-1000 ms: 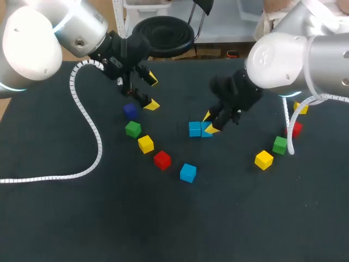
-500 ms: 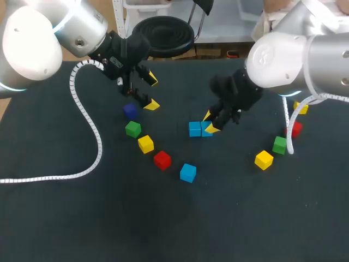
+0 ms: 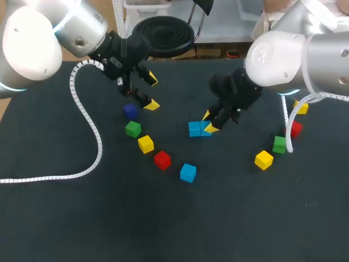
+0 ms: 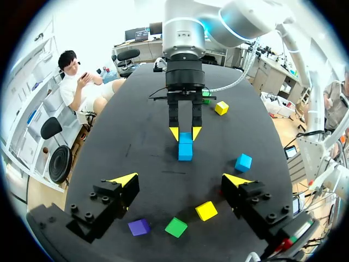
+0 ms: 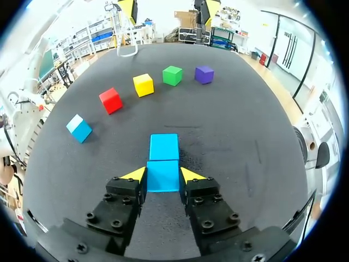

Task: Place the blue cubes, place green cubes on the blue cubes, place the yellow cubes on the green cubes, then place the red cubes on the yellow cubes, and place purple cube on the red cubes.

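Note:
My right gripper (image 3: pixel 209 123) (image 5: pixel 163 174) is shut on a blue cube (image 5: pixel 162 182) (image 3: pixel 207 130) low at the table's middle. That cube touches a second blue cube (image 5: pixel 164 147) (image 3: pixel 194 129) just ahead of the fingers. A third blue cube (image 3: pixel 188 172) (image 5: pixel 79 128) lies apart, nearer the front. My left gripper (image 3: pixel 151 91) (image 4: pixel 181 180) hangs open and empty above a purple cube (image 3: pixel 130 111) (image 4: pixel 139 227). From there a green cube (image 3: pixel 132 129), a yellow cube (image 3: pixel 145 144) and a red cube (image 3: pixel 162 160) run in a diagonal row.
At the right lie a yellow cube (image 3: pixel 264 160), a green cube (image 3: pixel 280 144), a red cube (image 3: pixel 295 129) and another yellow cube (image 3: pixel 301 107). A white coiled cable (image 3: pixel 92 125) trails across the left of the black table (image 3: pixel 174 218).

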Motion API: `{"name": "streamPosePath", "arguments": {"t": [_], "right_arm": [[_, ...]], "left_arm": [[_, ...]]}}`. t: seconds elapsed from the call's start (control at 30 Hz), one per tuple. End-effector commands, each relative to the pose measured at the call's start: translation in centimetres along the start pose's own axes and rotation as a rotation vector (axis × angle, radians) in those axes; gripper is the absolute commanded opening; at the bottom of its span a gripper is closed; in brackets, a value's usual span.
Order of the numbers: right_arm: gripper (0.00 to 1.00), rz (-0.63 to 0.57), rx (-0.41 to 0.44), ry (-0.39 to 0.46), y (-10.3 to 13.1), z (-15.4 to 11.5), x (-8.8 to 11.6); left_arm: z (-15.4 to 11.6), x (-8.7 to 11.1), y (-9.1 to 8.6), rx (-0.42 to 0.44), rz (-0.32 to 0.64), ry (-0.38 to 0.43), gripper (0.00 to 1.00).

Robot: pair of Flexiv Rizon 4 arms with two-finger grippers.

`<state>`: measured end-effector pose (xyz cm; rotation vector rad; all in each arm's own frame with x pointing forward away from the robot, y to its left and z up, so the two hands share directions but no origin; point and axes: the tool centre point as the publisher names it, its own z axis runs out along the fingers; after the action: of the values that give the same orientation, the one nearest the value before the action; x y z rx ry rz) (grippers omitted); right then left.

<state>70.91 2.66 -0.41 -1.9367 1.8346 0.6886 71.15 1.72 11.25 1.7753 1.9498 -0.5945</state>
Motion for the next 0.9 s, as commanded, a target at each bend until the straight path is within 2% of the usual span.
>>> {"name": "streamPosePath", "arguments": {"t": [0.03, 0.9], "right_arm": [[0.00, 0.000, -0.005, -0.002, -0.18, 0.07, 0.02], [0.00, 0.005, -0.002, -0.002, -0.02, 0.05, 0.19]], "left_arm": [[0.01, -0.07, 0.15, 0.003, -0.001, 0.004, 1.00], [0.01, -0.07, 0.15, 0.003, -0.001, 0.004, 1.00]]}}
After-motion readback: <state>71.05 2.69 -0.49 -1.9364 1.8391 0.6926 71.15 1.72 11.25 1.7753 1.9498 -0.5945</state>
